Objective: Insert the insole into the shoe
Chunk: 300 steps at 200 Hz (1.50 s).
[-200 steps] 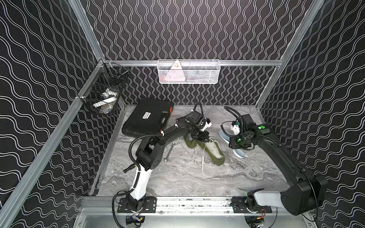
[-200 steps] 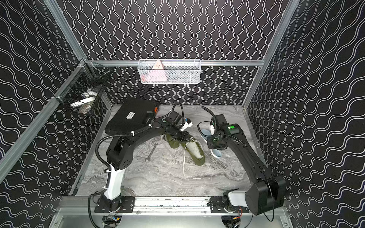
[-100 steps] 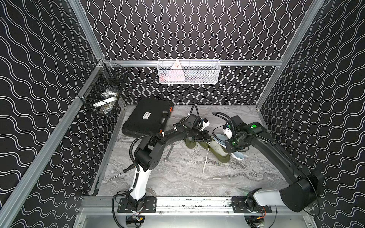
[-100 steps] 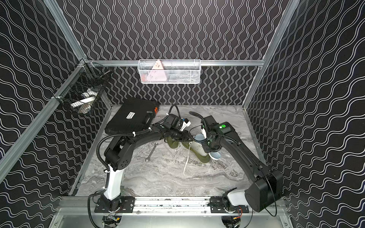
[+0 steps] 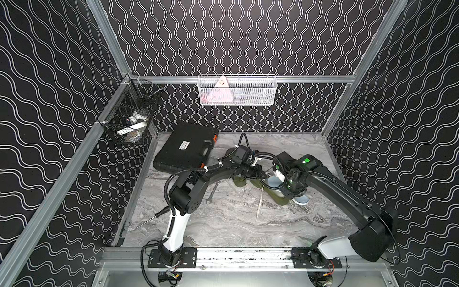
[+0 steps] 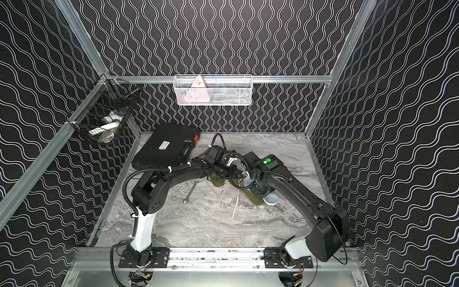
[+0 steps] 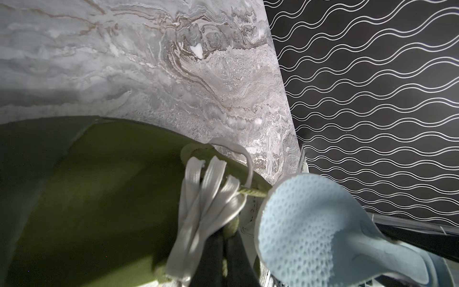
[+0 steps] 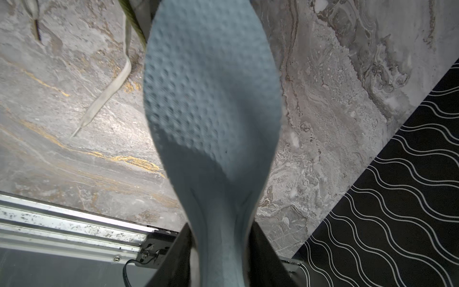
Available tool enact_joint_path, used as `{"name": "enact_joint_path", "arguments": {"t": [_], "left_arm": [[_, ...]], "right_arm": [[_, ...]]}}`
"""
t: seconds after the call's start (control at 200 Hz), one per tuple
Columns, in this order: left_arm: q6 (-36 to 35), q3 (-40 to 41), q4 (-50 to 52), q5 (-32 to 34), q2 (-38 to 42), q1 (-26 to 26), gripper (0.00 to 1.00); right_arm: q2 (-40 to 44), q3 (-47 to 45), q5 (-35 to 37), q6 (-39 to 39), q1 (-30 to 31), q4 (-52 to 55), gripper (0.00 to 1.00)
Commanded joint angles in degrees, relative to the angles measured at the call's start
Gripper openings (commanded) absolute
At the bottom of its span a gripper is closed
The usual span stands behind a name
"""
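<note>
Right wrist view: right claw (image 8: 222, 251) clamped on blue insole (image 8: 211, 99); left wrist view: left claw (image 7: 224, 256) pinched together on green shoe (image 7: 99, 186).

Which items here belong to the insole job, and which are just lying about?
Job: olive shoe, blue insole, left tool (shut on the shoe), right tool (holding the insole).
Lying about: black case, wrench, screwdriver, white basket, black basket.

Nothing legible here: the white label (image 5: 184, 145) on the black case (image 5: 196, 134) is too small to read.
</note>
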<state>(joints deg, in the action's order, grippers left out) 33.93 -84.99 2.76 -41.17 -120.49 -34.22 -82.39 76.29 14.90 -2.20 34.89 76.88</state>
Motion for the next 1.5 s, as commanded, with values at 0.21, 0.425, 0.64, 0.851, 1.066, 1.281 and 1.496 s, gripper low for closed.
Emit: {"name": "enact_joint_path", "arguments": {"t": [0.21, 0.425, 0.64, 0.851, 1.066, 1.281, 1.496], "left_arm": [[0.86, 1.58, -5.33, 0.04, -0.26, -0.52, 0.0], [1.15, 1.68, -5.77, -0.02, -0.49, -1.23, 0.0], [0.12, 1.82, -4.27, 0.16, -0.26, -1.74, 0.0], [-0.15, 1.97, -4.23, -0.88, -0.01, -1.73, 0.0], [0.79, 1.31, -4.72, -4.12, -0.98, -1.81, 0.0], [-0.23, -0.15, -3.11, -5.88, -1.56, -1.75, 0.0], [-1.19, -2.22, -1.57, -8.67, -2.77, -1.11, 0.0]], "right_arm": [[-0.29, -2.08, -1.3, -2.25, 1.84, 2.44, 0.35], [-1.65, -3.86, -0.14, -2.01, 1.93, -0.15, 0.35], [-4.94, -1.0, 1.35, 0.53, 1.82, -1.47, 0.33], [-6.64, -1.73, 1.26, 1.76, 1.41, -3.94, 0.33], [-5.63, -4.34, 1.47, 1.59, 1.15, -9.18, 0.32], [-4.49, -7.33, 1.43, -0.78, 0.18, -14.55, 0.33], [-3.47, -10.29, 1.77, -4.64, -0.08, -18.51, 0.32]]}}
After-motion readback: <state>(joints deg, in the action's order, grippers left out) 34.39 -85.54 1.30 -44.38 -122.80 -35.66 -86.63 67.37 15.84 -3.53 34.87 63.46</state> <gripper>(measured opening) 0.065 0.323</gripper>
